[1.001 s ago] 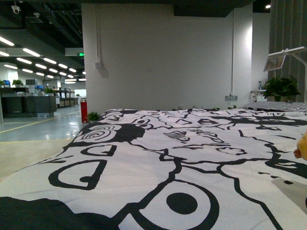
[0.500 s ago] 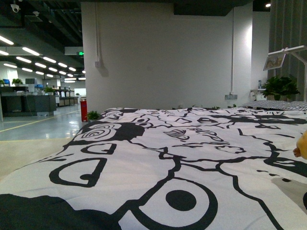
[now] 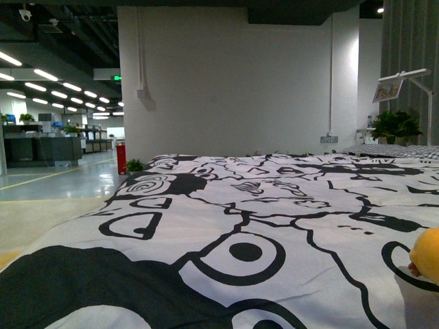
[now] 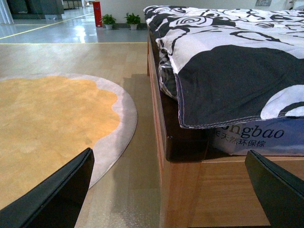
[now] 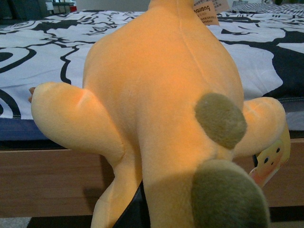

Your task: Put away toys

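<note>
**Desk:** What's on your screens?

**Me:** Mostly bed (image 3: 226,226). Its black-and-white cover fills most of the lower half of my front view. On the floor beside the bed, my left wrist camera shows a round orange rug (image 4: 47,123) with a pale border.

**Desk:** And the toy?

**Me:** The orange plush toy (image 5: 161,109) shows at about 4 o'clock in my front view, over the cover's near edge and half cut off. I can't tell whether it rests on the cover. It fills most of the right wrist picture, olive patches toward the lens.

**Desk:** Grippers?

**Me:** My left gripper (image 4: 168,156) is spread wide with nothing between its fingers, low by the bed frame. My right gripper (image 5: 135,213) is only a dark sliver under the plush, so I cannot tell whether it is pinching the toy.

**Desk:** What worries you?

**Me:** Exactly that. If I lift assuming I have a hold and I don't, the soft body could slip out and drop off the edge to the floor. Its paper tag (image 5: 206,12) might also snag. And I see no box or bin anywhere, so I'd be carrying it with no target in sight.
</note>
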Available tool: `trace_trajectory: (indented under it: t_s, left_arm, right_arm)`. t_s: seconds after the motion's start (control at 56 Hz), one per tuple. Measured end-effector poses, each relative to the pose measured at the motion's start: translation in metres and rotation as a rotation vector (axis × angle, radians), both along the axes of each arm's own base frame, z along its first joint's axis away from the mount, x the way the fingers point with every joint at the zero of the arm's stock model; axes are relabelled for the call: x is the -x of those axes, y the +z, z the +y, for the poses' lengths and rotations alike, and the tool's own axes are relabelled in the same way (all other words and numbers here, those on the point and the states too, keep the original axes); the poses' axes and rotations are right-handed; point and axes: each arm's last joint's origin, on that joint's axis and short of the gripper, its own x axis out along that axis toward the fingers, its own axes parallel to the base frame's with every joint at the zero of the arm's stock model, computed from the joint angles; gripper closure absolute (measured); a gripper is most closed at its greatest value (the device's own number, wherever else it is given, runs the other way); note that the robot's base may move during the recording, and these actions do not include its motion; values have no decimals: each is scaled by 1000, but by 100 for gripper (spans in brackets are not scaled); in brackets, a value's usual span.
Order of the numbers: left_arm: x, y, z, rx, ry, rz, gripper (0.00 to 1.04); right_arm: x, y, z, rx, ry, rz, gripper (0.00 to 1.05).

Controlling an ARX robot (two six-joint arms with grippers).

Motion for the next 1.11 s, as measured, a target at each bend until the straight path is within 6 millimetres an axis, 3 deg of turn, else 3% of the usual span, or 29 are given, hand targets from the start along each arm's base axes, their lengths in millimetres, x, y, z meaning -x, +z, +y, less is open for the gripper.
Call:
trace_trajectory:
  t_s: [1.108]
  left_arm:
    - [0, 0, 0, 0, 0, 1, 6]
  right_arm:
    - [0, 0, 0, 0, 2, 3, 98]
